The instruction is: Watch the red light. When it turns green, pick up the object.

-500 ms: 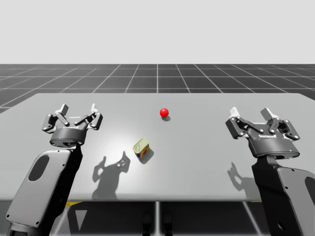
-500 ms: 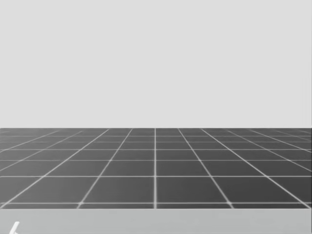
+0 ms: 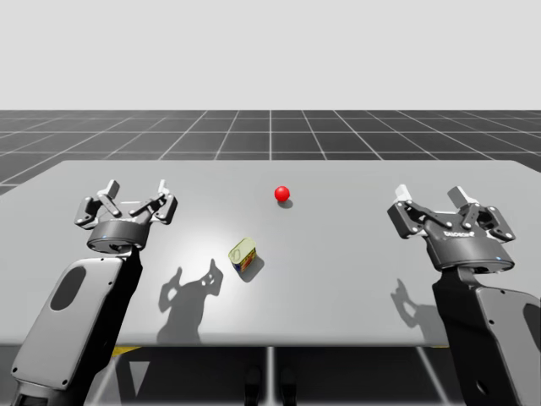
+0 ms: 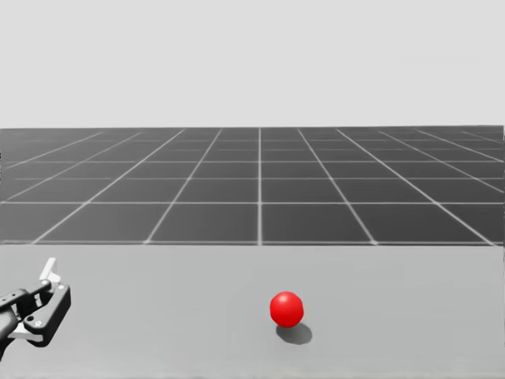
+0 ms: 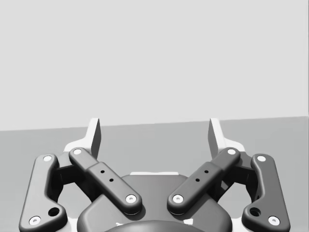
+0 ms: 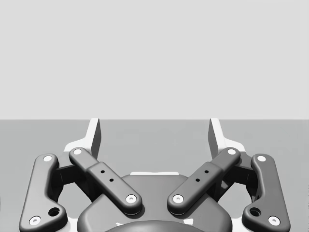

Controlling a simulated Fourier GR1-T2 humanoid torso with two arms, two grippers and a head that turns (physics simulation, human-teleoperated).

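Note:
The light is a red ball (image 3: 282, 194) resting on the grey table (image 3: 355, 279) toward the back centre; it is also in the head view (image 4: 286, 309). A small yellow-green can (image 3: 243, 254) with a coloured label lies tilted near the table's middle. My left gripper (image 3: 136, 188) hovers open to the left of the can, well apart from it. My right gripper (image 3: 431, 196) hovers open at the far right. Nothing sits between the open fingers in the left wrist view (image 5: 154, 135) or the right wrist view (image 6: 154, 135). One arm's gripper finger (image 4: 49, 272) shows low at the left of the head view.
Both grippers cast shadows on the table in front of them. Beyond the table's far edge (image 3: 270, 161) lies a dark gridded floor (image 3: 270, 131).
My head has turned downward, so the table, the red ball and a gripper finger now show in the head view. The arms and the can hold their places.

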